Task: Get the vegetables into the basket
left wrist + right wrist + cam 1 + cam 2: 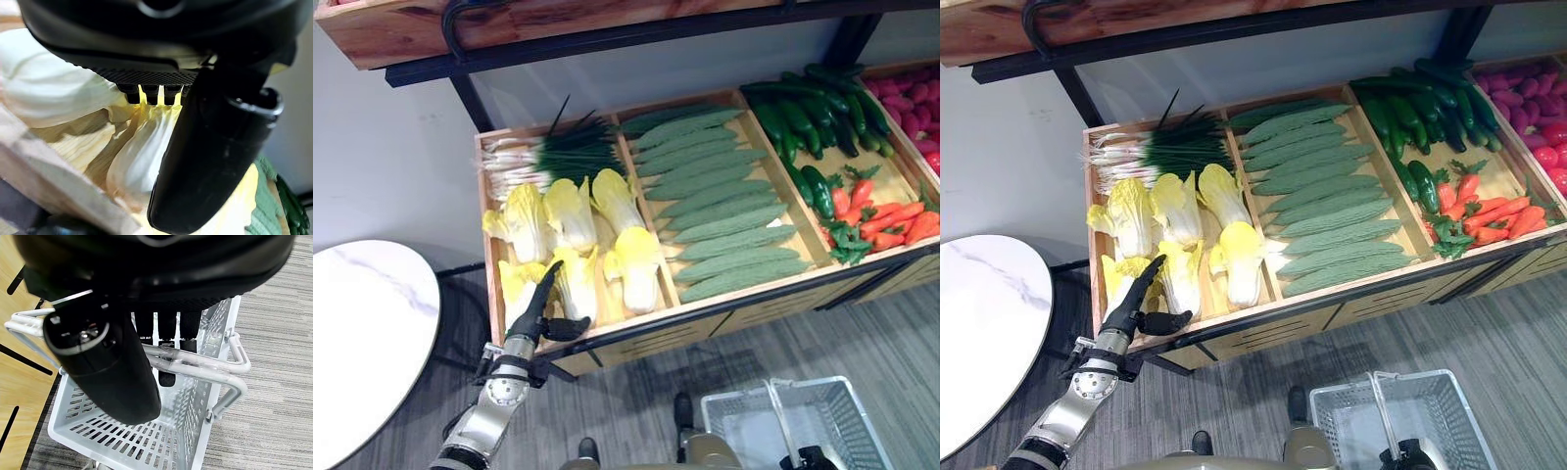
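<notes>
Several yellow-white napa cabbages [570,217] lie in the left compartment of the wooden produce stand [636,328]. My left hand [536,315] reaches over the stand's front edge with straight fingers, its tips at the front cabbage [578,286] and its thumb spread to the side. In the left wrist view the hand [215,147] hovers just above a pale cabbage [139,159]. A grey plastic basket [842,416] hangs low on the right, empty. My right hand [107,357] is curled round the basket handle [200,363].
The stand also holds scallions [548,155], ridged green gourds [715,201], dark cucumbers [813,117], carrots [886,220] and red vegetables [915,98]. A white round table [362,343] stands to the left. A wooden shelf [401,29] overhangs the stand.
</notes>
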Robot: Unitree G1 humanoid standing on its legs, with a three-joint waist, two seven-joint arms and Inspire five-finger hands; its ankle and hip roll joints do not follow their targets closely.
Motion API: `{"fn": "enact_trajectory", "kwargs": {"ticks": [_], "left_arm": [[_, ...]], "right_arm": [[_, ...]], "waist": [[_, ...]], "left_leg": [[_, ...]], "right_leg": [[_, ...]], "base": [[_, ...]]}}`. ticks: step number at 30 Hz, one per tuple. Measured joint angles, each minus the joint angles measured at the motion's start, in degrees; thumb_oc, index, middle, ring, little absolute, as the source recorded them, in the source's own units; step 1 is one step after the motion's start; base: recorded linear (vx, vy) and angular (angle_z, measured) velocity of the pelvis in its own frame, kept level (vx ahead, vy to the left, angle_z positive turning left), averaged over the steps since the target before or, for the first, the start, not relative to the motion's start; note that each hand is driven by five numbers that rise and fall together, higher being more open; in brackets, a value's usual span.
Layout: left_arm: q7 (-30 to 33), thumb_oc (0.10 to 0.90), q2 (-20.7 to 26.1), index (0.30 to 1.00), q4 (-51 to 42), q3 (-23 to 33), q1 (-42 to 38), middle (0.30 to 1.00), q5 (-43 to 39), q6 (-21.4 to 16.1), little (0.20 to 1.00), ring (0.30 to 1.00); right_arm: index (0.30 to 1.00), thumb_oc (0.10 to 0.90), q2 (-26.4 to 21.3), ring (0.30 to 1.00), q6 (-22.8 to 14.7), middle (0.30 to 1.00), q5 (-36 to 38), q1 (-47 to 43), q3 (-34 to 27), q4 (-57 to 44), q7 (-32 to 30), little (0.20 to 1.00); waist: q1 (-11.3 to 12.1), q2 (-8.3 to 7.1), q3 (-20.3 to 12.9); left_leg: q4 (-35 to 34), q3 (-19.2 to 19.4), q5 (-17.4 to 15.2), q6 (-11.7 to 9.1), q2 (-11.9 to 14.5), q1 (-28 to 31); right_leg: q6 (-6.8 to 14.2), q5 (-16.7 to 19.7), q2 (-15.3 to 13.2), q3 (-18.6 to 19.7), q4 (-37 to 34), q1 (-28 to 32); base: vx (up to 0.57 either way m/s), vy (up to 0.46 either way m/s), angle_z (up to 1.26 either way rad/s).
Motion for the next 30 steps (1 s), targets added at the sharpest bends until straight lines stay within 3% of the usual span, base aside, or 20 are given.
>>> {"fn": "enact_trajectory", "kwargs": {"ticks": [6,8,9,13,15,16,17,18,19,20,21,22,23,25,26,30], "left_arm": [[1.95,0.900,-3.36,1.000,11.57,-1.11,-3.22,1.000,4.25,-2.08,1.000,1.000],[3.28,0.543,-4.62,0.500,16.63,-2.27,-5.57,0.500,5.52,-2.79,0.500,0.500],[4.96,0.400,-6.22,0.300,22.52,-1.72,-7.80,0.300,6.14,-5.24,0.300,0.300],[7.81,0.400,-10.41,0.300,36.42,-2.47,-15.19,0.300,8.01,-8.39,0.300,0.300],[9.91,0.400,-11.48,0.300,40.17,-2.26,-17.88,0.300,8.20,-8.37,0.300,0.300],[11.14,0.400,-11.83,0.300,41.25,-1.76,-18.50,0.300,8.20,-8.38,0.300,0.300],[12.06,0.400,-11.78,0.300,42.42,-1.19,-19.20,0.300,8.18,-8.37,0.300,0.300],[12.30,0.400,-11.08,0.300,44.19,-1.13,-20.18,0.300,8.16,-8.34,0.300,0.300],[12.34,0.400,-11.17,0.300,46.38,-0.38,-20.93,0.300,8.04,-8.34,0.300,0.300],[12.58,0.400,-11.23,0.300,49.35,1.61,-22.04,0.300,7.67,-7.55,0.300,0.300],[12.81,0.400,-11.28,0.300,50.75,3.30,-22.43,0.300,7.14,-7.54,0.300,0.300],[13.13,0.400,-11.56,0.300,51.06,4.13,-22.69,0.300,6.55,-7.54,0.300,0.300],[13.43,0.400,-11.16,0.300,51.08,4.49,-22.74,0.300,5.67,-7.35,0.300,0.300],[13.29,0.400,-9.98,0.300,51.41,5.37,-22.82,0.300,4.02,-6.78,0.300,0.300],[13.36,0.400,-10.27,0.300,52.56,7.98,-22.80,0.300,1.22,-6.74,0.300,0.300],[14.46,0.400,-10.92,0.300,52.62,8.43,-22.79,0.300,-2.34,-6.26,0.300,0.300]], "right_arm": [[0.300,0.400,0.12,0.300,0.52,0.300,0.00,-0.04,0.08,0.25,0.04,0.300],[0.300,0.400,0.15,0.300,0.79,0.300,0.01,-0.16,0.15,0.78,0.01,0.300],[0.300,0.400,0.15,0.300,0.78,0.300,-0.01,-0.28,0.45,0.79,-0.08,0.300],[0.300,0.400,0.19,0.300,1.14,0.300,-0.06,-1.60,3.79,3.43,-0.20,0.300],[0.300,0.400,0.21,0.300,1.07,0.300,-0.12,-3.20,5.17,3.90,-0.49,0.300],[0.300,0.400,0.43,0.300,0.89,0.300,-0.14,-4.40,5.17,3.90,-0.58,0.300],[0.300,0.400,1.09,0.300,0.95,0.300,-0.14,-4.98,5.02,4.02,-0.47,0.300],[0.300,0.400,2.15,0.300,0.82,0.300,-0.18,-4.13,5.06,3.97,-0.28,0.300],[0.300,0.400,2.44,0.300,0.78,0.300,-0.19,-3.54,5.05,4.03,-0.18,0.300],[0.300,0.400,2.03,0.300,0.22,0.300,-0.28,-3.93,5.69,3.74,-0.32,0.300],[0.300,0.400,1.57,0.300,-0.03,0.300,-0.33,-4.68,6.79,3.66,-0.32,0.300],[0.300,0.400,1.33,0.300,0.04,0.300,-0.39,-5.41,6.75,3.66,-0.41,0.300],[0.300,0.400,1.40,0.300,0.24,0.300,-0.39,-5.57,6.60,3.61,-0.66,0.300],[0.300,0.400,1.69,0.300,0.22,0.300,-0.52,-3.72,6.61,3.54,-0.13,0.300],[0.300,0.400,1.60,0.300,0.30,0.300,-0.61,-3.24,6.70,3.90,-0.07,0.300],[0.300,0.400,0.24,0.300,0.78,0.300,-0.59,-2.11,6.61,3.23,-0.22,0.300]], "waist": [[-0.08,-0.30,-1.67],[0.05,-0.05,-2.89],[0.31,-0.04,-2.96],[1.42,-0.16,-4.11],[1.52,0.10,-4.42],[1.72,0.92,-5.17],[1.94,0.80,-5.76],[0.84,-1.75,-6.75],[0.54,-2.36,-7.13],[-0.11,-2.54,-7.22],[-0.33,-1.80,-7.12],[0.52,0.43,-6.74],[0.80,0.59,-6.81],[-0.48,-2.11,-7.92],[-1.03,-1.73,-7.49],[-1.66,1.06,-6.01]], "left_leg": [[-0.01,0.17,-0.04,0.05,-0.02,-0.25],[-0.28,0.39,-0.22,0.04,-0.10,-0.23],[-0.27,0.51,-0.14,0.04,-0.19,-0.12],[-0.29,0.94,-0.41,-0.45,-0.84,0.07],[-0.31,1.38,-0.71,0.03,-0.63,-1.48],[-0.29,1.91,-0.50,0.35,0.80,-3.35],[-0.33,2.03,-0.48,0.19,1.50,-4.34],[-0.27,1.31,-1.18,-0.63,0.44,-4.63],[-0.29,1.13,-1.42,-1.04,0.15,-4.32],[-0.17,1.34,-1.95,-0.59,-0.11,-3.52],[-0.28,1.29,-3.21,0.42,0.23,-3.48],[0.15,1.75,-2.72,1.16,2.17,-4.66],[0.65,2.04,-2.58,1.24,2.85,-5.34],[0.29,1.41,-3.19,-0.36,1.55,-5.55],[0.03,1.29,-3.04,-0.67,1.60,-4.88],[0.44,0.99,-2.41,-0.49,3.02,-4.08]], "right_leg": [[-0.01,0.01,0.03,0.16,0.00,-0.26],[-0.17,-0.11,-0.02,0.49,-0.01,-0.30],[-0.31,-0.22,-0.05,0.87,-0.01,-0.26],[0.40,-0.76,-0.45,1.99,-0.02,-0.63],[3.34,-2.88,-0.29,2.21,0.02,-2.43],[2.55,-2.82,0.89,1.80,3.31,-4.77],[0.82,-4.89,1.74,1.92,12.00,-8.45],[1.52,-9.78,0.65,2.96,13.97,-8.19],[-0.51,-8.52,0.79,2.94,12.35,-7.36],[-0.26,-8.59,1.23,3.15,8.53,-5.59],[0.99,-8.73,2.02,3.19,6.34,-5.07],[0.20,-7.78,3.63,2.81,7.61,-5.72],[-1.14,-8.25,4.11,2.72,13.43,-7.60],[-0.87,-11.56,1.83,2.73,14.66,-6.07],[-0.55,-11.66,2.13,2.48,11.46,-4.63],[-0.80,-8.22,3.75,1.61,4.50,-0.88]], "base": [[0.00,0.000,0.00],[0.00,0.004,-0.05],[0.00,0.014,-0.06],[0.01,0.018,-0.06],[0.00,0.012,-0.21],[0.01,0.014,-0.23],[0.01,0.014,0.07],[0.02,0.015,0.21],[0.03,0.018,0.06],[0.04,0.025,-0.32],[0.03,0.016,-0.70],[0.03,0.018,-0.65],[0.03,0.015,-0.38],[0.03,0.013,0.11],[0.02,0.009,-0.08],[0.01,0.008,-0.17]]}}
